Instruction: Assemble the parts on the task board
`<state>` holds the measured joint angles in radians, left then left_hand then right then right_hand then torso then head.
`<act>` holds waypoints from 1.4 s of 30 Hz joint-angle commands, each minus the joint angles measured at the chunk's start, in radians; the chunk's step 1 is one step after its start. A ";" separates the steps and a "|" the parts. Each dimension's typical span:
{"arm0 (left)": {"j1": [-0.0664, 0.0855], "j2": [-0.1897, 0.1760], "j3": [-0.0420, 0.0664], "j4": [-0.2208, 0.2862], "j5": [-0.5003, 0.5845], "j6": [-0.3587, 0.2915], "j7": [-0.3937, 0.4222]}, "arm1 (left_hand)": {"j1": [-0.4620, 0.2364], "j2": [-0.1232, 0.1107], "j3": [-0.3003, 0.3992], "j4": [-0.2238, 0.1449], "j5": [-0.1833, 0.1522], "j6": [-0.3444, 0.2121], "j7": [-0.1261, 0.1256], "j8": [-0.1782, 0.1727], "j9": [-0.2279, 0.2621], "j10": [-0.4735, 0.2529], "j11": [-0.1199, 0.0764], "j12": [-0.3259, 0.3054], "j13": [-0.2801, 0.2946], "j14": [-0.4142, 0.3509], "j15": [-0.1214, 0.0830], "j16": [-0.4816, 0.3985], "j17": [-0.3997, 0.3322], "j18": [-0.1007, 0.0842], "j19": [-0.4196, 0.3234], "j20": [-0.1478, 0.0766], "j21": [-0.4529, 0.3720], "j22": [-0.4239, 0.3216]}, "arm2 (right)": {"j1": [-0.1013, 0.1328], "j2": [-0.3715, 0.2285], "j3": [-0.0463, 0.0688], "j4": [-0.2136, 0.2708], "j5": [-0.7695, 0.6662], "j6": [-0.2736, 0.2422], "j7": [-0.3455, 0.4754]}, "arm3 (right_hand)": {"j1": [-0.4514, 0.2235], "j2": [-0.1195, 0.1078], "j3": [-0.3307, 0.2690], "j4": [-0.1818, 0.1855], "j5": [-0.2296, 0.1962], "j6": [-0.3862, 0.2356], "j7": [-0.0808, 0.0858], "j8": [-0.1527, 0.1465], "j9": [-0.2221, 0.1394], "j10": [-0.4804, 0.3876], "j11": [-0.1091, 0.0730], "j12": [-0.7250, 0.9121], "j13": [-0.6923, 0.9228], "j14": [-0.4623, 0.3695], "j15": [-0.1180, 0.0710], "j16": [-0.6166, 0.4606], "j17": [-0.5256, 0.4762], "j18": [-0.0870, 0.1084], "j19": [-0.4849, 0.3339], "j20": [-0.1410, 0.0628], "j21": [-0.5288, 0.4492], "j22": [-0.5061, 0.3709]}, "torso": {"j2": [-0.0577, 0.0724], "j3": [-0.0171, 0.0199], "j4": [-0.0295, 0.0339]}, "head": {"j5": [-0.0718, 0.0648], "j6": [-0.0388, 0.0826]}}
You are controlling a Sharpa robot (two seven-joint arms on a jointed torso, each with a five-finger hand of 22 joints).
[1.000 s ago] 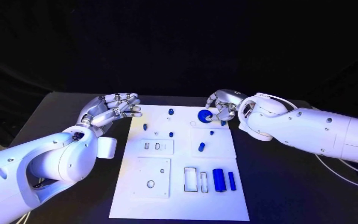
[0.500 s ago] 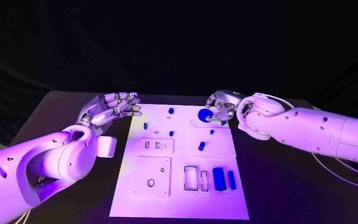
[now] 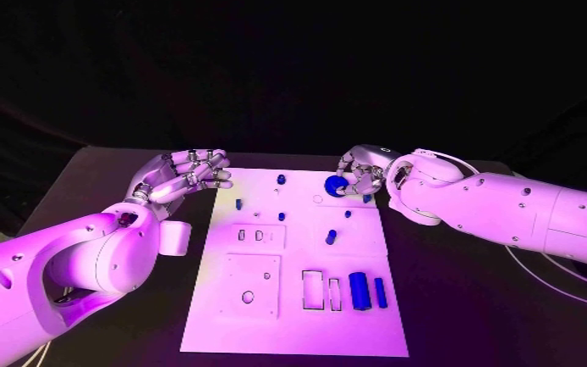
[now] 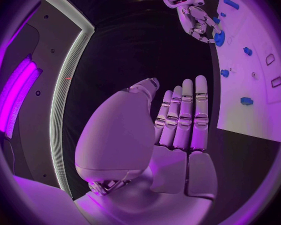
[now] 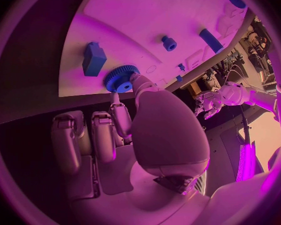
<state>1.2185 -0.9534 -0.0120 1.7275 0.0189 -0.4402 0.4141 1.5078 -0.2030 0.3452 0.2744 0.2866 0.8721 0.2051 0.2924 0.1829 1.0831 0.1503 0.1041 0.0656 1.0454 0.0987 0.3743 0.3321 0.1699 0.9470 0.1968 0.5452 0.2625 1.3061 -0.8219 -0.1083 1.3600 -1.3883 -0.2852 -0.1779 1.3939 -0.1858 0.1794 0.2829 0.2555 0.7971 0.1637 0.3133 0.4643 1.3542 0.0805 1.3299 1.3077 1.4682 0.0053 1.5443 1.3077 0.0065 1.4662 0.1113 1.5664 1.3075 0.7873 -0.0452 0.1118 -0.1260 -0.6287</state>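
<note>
The white task board (image 3: 293,325) lies in the middle of the black table. My right hand (image 3: 363,170) is at the board's far right corner and pinches a blue gear (image 3: 335,185) just above the board. The right wrist view shows the gear (image 5: 122,78) between thumb and finger, next to a blue block (image 5: 93,58). My left hand (image 3: 183,174) hovers beside the far left corner, fingers straight and together, holding nothing (image 4: 178,120). Small blue pegs (image 3: 280,181) and a short cylinder (image 3: 330,236) stand on the board.
A thick blue cylinder (image 3: 359,291) and a thin blue bar (image 3: 381,294) lie near the board's right edge, beside rectangular slots (image 3: 313,291). Raised white plates (image 3: 251,289) take up the near left of the board. Bare black table (image 3: 465,316) lies on both sides.
</note>
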 commanded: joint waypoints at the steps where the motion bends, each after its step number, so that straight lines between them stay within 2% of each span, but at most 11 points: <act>1: 0.003 0.001 0.001 0.002 0.002 0.021 0.003 | 0.004 -0.004 0.007 -0.002 -0.004 -0.004 0.002 -0.005 0.001 0.002 0.002 -0.006 0.001 -0.001 0.000 -0.003 0.001 0.010 -0.002 -0.005 0.005 0.001 | -0.002 0.004 -0.001 -0.003 0.000 0.035 -0.003 | 0.010 0.004 0.005 0.002 0.006 0.005 0.001 0.006 0.000 0.010 0.001 0.009 0.018 0.087 0.005 0.004 0.188 -0.007 0.105 0.008 0.004 0.263 | 0.000 -0.0004 0.0005 | -0.001 -0.003; 10: 0.003 -0.001 0.001 0.002 0.002 0.021 0.001 | 0.004 -0.003 0.007 -0.002 -0.004 -0.004 0.002 -0.005 0.001 0.003 0.002 -0.007 0.001 -0.001 0.000 -0.003 0.001 0.010 -0.002 -0.005 0.007 0.002 | -0.002 0.006 -0.002 -0.004 -0.005 0.053 -0.007 | 0.027 0.009 0.027 -0.001 0.013 0.036 -0.005 0.016 0.002 0.032 -0.005 0.039 0.047 0.089 0.001 0.006 0.195 -0.007 0.105 0.005 0.004 0.263 | -0.001 -0.0008 0.0002 | -0.002 -0.006; 20: 0.003 -0.003 0.001 0.002 0.002 0.021 -0.001 | 0.004 -0.003 0.007 -0.002 -0.004 -0.004 0.002 -0.005 0.001 0.003 0.002 -0.007 0.001 -0.001 0.000 -0.003 0.001 0.010 -0.002 -0.005 0.007 0.002 | -0.005 0.009 -0.002 0.014 -0.089 0.041 -0.020 | 0.029 0.009 0.046 0.002 0.014 0.060 -0.011 0.018 -0.001 0.053 -0.009 0.064 0.071 0.089 -0.003 0.008 0.199 -0.007 0.105 0.001 0.004 0.263 | -0.001 -0.0003 0.0013 | -0.002 -0.007; 24: 0.003 -0.003 0.001 0.002 0.002 0.021 -0.002 | 0.007 -0.002 0.009 -0.003 -0.004 -0.004 0.002 -0.005 0.002 0.003 0.002 -0.008 0.001 -0.001 0.000 -0.003 0.002 0.010 -0.003 -0.005 0.009 0.003 | -0.005 0.010 -0.002 0.017 -0.105 0.031 -0.027 | 0.036 0.017 0.068 0.000 0.023 0.077 -0.017 0.018 -0.003 0.065 -0.015 0.078 0.085 0.090 -0.007 0.009 0.201 -0.007 0.105 -0.002 0.004 0.263 | -0.001 -0.0006 0.0023 | -0.003 -0.008; 26: 0.003 -0.003 0.001 0.002 0.002 0.021 -0.003 | 0.007 -0.002 0.009 -0.003 -0.004 -0.004 0.002 -0.005 0.002 0.003 0.002 -0.008 0.001 -0.001 0.000 -0.003 0.002 0.010 -0.003 -0.005 0.009 0.003 | -0.006 0.009 -0.002 0.018 -0.110 0.019 -0.031 | 0.046 0.024 0.100 -0.002 -0.006 0.090 -0.021 0.016 -0.007 0.070 -0.020 0.083 0.091 0.090 -0.011 0.009 0.202 -0.007 0.105 -0.006 0.004 0.263 | -0.001 -0.0006 0.0019 | -0.003 -0.009; 30: 0.003 -0.004 0.001 0.001 0.002 0.022 -0.005 | 0.008 -0.001 0.011 -0.004 -0.004 -0.004 0.002 -0.005 0.002 0.003 0.002 -0.009 0.001 -0.001 0.000 -0.003 0.003 0.010 -0.004 -0.005 0.010 0.004 | -0.006 0.007 -0.002 0.026 -0.121 -0.018 -0.040 | 0.038 0.021 0.117 0.002 -0.006 0.099 -0.023 0.014 -0.009 0.077 -0.021 0.092 0.100 0.090 -0.013 0.009 0.203 -0.007 0.105 -0.008 0.004 0.263 | -0.001 -0.0004 0.0006 | -0.001 -0.007; 32: 0.003 -0.004 0.001 0.001 0.002 0.022 -0.005 | 0.008 -0.001 0.011 -0.004 -0.004 -0.004 0.002 -0.005 0.002 0.003 0.002 -0.009 0.001 -0.001 0.000 -0.003 0.003 0.010 -0.004 -0.005 0.010 0.004 | -0.006 0.004 -0.002 0.035 -0.125 -0.042 -0.046 | 0.007 0.014 0.121 0.006 -0.041 0.106 -0.023 0.011 -0.012 0.082 -0.021 0.096 0.104 0.091 -0.013 0.010 0.206 -0.007 0.105 -0.009 0.004 0.263 | -0.002 -0.0003 0.0003 | -0.001 -0.007; 33: 0.003 -0.004 0.001 0.001 0.002 0.022 -0.005 | 0.008 -0.001 0.011 -0.004 -0.004 -0.004 0.002 -0.005 0.002 0.003 0.002 -0.009 0.001 -0.001 0.000 -0.003 0.003 0.010 -0.004 -0.005 0.010 0.004 | -0.006 0.002 -0.002 0.040 -0.127 -0.054 -0.048 | -0.022 0.014 0.117 0.006 -0.081 0.107 -0.023 0.009 -0.013 0.083 -0.019 0.097 0.105 0.091 -0.012 0.010 0.206 -0.007 0.105 -0.009 0.004 0.263 | -0.001 -0.0004 0.0005 | -0.001 -0.006; 34: 0.003 -0.004 0.001 0.000 0.002 0.022 -0.005 | 0.008 -0.001 0.011 -0.004 -0.004 -0.004 0.002 -0.005 0.002 0.003 0.002 -0.009 0.001 -0.001 0.000 -0.003 0.003 0.010 -0.004 -0.005 0.010 0.004 | -0.006 0.000 -0.002 0.047 -0.128 -0.065 -0.051 | -0.040 0.015 0.116 0.007 -0.100 0.108 -0.023 0.007 -0.014 0.086 -0.019 0.100 0.107 0.091 -0.012 0.011 0.208 -0.007 0.105 -0.008 0.004 0.263 | -0.001 -0.0004 0.0005 | -0.001 -0.006; 38: 0.003 -0.004 0.001 -0.001 0.002 0.022 -0.005 | 0.009 0.000 0.012 -0.004 -0.004 -0.004 0.002 -0.005 0.002 0.004 0.002 -0.009 0.001 -0.001 0.000 -0.004 0.004 0.010 -0.005 -0.005 0.012 0.005 | -0.003 -0.011 0.000 0.089 -0.144 -0.109 -0.064 | -0.036 0.012 0.129 0.003 -0.063 0.111 -0.026 0.005 -0.015 0.090 -0.022 0.105 0.113 0.092 -0.014 0.012 0.209 -0.007 0.105 -0.010 0.004 0.263 | -0.001 -0.0002 0.0012 | 0.001 -0.004; 42: 0.003 -0.004 0.001 -0.002 0.002 0.022 -0.006 | 0.009 0.000 0.012 -0.004 -0.004 -0.004 0.002 -0.005 0.002 0.004 0.002 -0.009 0.001 -0.001 0.000 -0.004 0.004 0.010 -0.005 -0.005 0.012 0.005 | 0.004 -0.012 0.001 0.141 -0.189 -0.144 -0.085 | -0.033 0.010 0.137 0.001 -0.054 0.115 -0.027 0.005 -0.015 0.093 -0.024 0.107 0.116 0.092 -0.015 0.012 0.210 -0.007 0.105 -0.011 0.004 0.263 | -0.002 0.0000 0.0013 | 0.002 -0.002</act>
<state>1.2186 -0.9584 -0.0120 1.7243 0.0189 -0.4368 0.4043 1.5078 -0.2029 0.3506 0.2689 0.2866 0.8721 0.2051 0.2924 0.1838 1.0831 0.1503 0.0995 0.0656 1.0454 0.0987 0.3743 0.3348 0.1698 0.9469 0.1968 0.5525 0.2663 1.3081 -0.8360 -0.1079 1.4860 -1.5130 -0.3675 -0.2297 1.3631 -0.1738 0.3109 0.2836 0.1997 0.9099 0.1405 0.3213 0.4483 1.4420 0.0571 1.4345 1.3081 1.4663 -0.0043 1.5520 1.3081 0.0066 1.4650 0.1047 1.5663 1.3079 0.7860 -0.0453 0.1127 -0.1246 -0.6316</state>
